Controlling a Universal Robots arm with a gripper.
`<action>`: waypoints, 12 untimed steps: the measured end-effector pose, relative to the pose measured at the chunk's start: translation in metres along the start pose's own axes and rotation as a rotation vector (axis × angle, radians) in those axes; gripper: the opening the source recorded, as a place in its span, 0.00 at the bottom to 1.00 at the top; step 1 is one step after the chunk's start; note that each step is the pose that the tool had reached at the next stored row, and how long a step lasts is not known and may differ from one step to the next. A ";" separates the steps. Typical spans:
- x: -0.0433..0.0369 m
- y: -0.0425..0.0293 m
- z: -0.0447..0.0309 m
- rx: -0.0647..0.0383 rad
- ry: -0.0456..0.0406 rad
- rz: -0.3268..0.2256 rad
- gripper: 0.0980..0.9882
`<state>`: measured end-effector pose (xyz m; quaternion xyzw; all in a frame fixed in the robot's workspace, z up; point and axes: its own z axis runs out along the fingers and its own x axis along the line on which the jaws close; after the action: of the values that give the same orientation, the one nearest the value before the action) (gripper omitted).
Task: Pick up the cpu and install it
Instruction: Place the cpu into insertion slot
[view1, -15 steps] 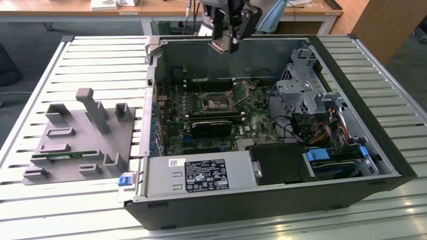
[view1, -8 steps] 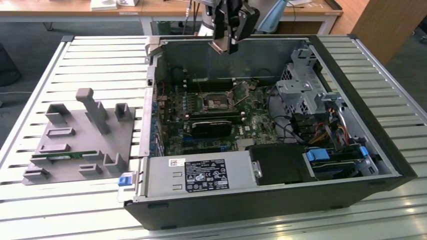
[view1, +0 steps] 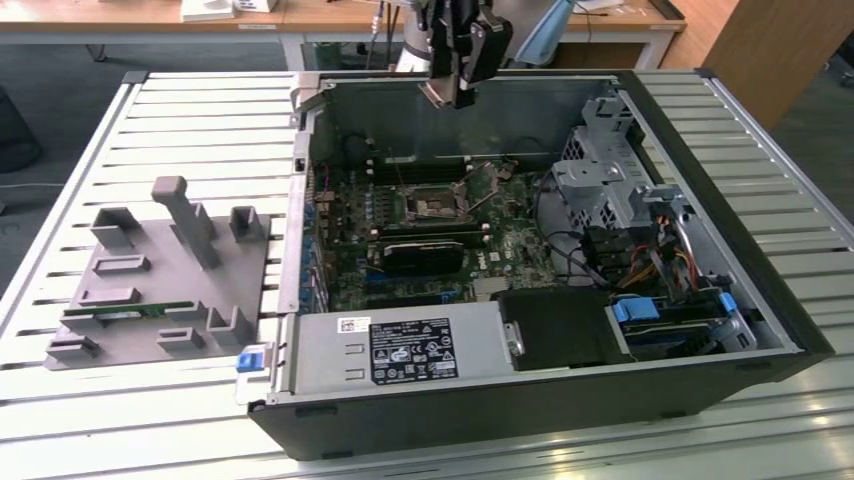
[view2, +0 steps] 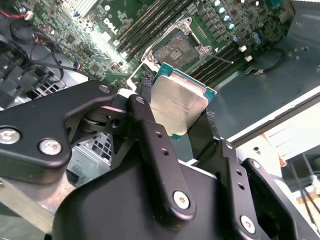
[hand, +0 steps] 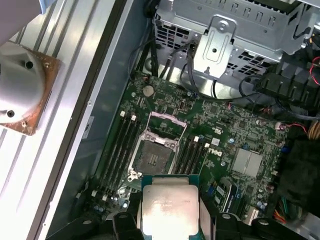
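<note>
The cpu (view2: 180, 102), a small square chip with a silver-grey metal top and green edge, is clamped between my black fingers (view2: 146, 117) in both wrist views, with the gripper (hand: 170, 222) shut on it (hand: 169, 210). In the exterior view the gripper (view1: 451, 95) hangs above the back part of the open computer case (view1: 747, 290). On the green motherboard below, the bare socket (hand: 154, 159) lies with its metal frame flipped open, also seen as the socket (view1: 438, 207) in the exterior view. The chip is well above the socket and apart from it.
Memory slots (hand: 117, 150) flank the socket. A metal drive cage (view1: 601, 180) and cables fill the case on the exterior view's right, a power supply (view1: 400, 350) the near side. A grey tray (view1: 147, 290) holding a green memory stick (view1: 120, 312) sits on the slatted table.
</note>
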<state>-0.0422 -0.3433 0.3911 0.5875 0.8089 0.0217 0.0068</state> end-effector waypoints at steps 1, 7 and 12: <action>0.0000 0.0000 0.0000 0.000 -0.0004 0.007 0.50; 0.0000 0.0000 0.0004 0.000 -0.0013 0.025 0.50; 0.0000 -0.0001 0.0010 0.000 -0.0035 0.026 0.50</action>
<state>-0.0422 -0.3433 0.3900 0.5979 0.8012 0.0207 0.0079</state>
